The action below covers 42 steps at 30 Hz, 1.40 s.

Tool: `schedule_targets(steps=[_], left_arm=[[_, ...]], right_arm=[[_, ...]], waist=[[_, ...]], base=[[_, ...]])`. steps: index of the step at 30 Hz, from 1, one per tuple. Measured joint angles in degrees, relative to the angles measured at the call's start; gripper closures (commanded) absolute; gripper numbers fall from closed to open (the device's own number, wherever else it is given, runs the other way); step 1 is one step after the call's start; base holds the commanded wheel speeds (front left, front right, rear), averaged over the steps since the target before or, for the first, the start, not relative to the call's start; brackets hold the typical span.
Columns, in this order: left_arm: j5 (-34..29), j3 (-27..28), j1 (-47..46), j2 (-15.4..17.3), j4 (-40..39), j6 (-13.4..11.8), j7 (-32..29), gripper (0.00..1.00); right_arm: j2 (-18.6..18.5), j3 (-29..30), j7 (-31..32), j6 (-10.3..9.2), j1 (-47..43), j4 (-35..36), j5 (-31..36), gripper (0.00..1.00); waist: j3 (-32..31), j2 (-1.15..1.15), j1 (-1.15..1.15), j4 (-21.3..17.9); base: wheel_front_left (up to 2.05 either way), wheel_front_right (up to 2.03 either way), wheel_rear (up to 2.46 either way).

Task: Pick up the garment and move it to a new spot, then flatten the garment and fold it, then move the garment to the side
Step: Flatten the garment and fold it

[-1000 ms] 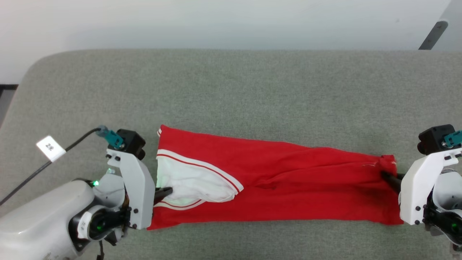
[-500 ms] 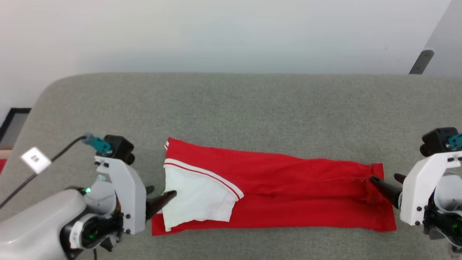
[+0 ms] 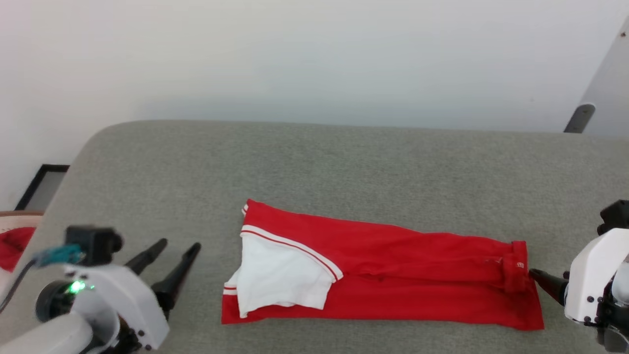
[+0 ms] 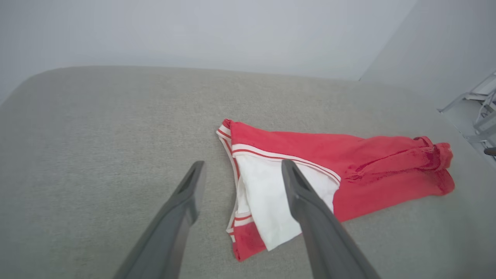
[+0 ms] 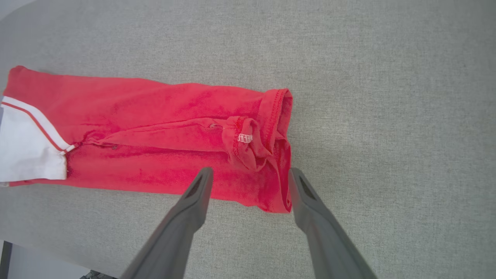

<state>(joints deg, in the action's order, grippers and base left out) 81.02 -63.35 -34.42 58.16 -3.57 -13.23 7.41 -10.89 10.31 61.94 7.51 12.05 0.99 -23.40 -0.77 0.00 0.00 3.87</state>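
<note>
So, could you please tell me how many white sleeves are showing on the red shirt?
1. The white sleeve lies folded across the shirt's left end on the grey table. A second sleeve may be hidden underneath.

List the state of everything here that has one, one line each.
garment: folded into a long strip, lying flat on the table, white sleeve on top at its left end, held by neither gripper.
left gripper: jaws open, empty, apart from the garment.
right gripper: jaws open, at the garment's hem end, gripping nothing.
red cloth: bundled beyond the table's left edge, partly cut off.
</note>
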Motion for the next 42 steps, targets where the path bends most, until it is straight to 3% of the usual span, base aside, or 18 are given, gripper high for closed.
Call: schedule_targets(steps=[3, 7, 14, 19, 25, 39, 40, 42], left_arm=[[-0.6, 1.5, 3.1, 0.8, -0.8, -1.1, 5.5, 0.0], [-2.4, 6.1, 7.7, 0.3, -0.9, -2.4, 7.5, 0.0], [-13.6, 25.2, 20.8, -6.9, -0.8, -2.8, 7.7, 0.0], [-20.7, 35.3, 29.0, -12.6, -1.2, -0.3, 7.7, 0.0], [-27.2, 42.6, 33.9, -17.8, -0.9, 3.3, 7.7, 0.0], [-36.5, 54.0, 37.5, -29.4, 0.5, 10.5, 7.7, 0.0], [-37.1, 54.5, 37.5, -30.0, 0.7, 11.0, 7.7, 0.0], [-37.9, 55.7, 37.5, -31.4, 0.9, 11.9, 7.7, 0.0]], right_arm=[[0.5, 1.9, 1.4, 0.0, 0.1, -1.1, 1.0, 0.0], [0.4, 4.4, 2.7, 0.0, 0.8, -3.2, 3.2, 0.0], [-0.7, 7.5, 4.5, 0.0, 2.7, -6.8, 5.8, 0.0], [-1.7, 9.0, 5.0, 0.0, 4.4, -10.3, 7.2, 0.0], [-2.1, 9.8, 4.9, 0.0, 5.9, -14.0, 8.5, 0.0], [-3.6, 8.5, 3.1, 0.0, 8.6, -24.5, 9.1, 0.0], [-4.0, 8.1, 2.8, 0.0, 8.8, -25.2, 8.9, 0.11], [-5.1, 6.2, 2.6, 0.0, 9.1, -26.1, 7.3, 1.0]], waist=[[-0.4, 0.0, 0.0, 0.9], [-0.5, 0.0, 0.0, 2.5], [-0.3, 0.0, 0.0, 5.8], [0.7, 0.0, 0.0, 7.7], [2.7, 0.0, 0.0, 9.3], [7.1, 0.0, 0.0, 12.1], [7.3, 0.0, 0.0, 12.3], [7.6, 0.0, 0.0, 12.5]], base=[[0.0, 0.0, 0.0], [0.0, 0.0, 0.0], [0.0, 0.0, 0.0], [0.0, 0.0, 0.0], [0.0, 0.0, 0.0], [0.0, 0.0, 0.0], [0.0, 0.0, 0.0], [0.0, 0.0, 0.0]])
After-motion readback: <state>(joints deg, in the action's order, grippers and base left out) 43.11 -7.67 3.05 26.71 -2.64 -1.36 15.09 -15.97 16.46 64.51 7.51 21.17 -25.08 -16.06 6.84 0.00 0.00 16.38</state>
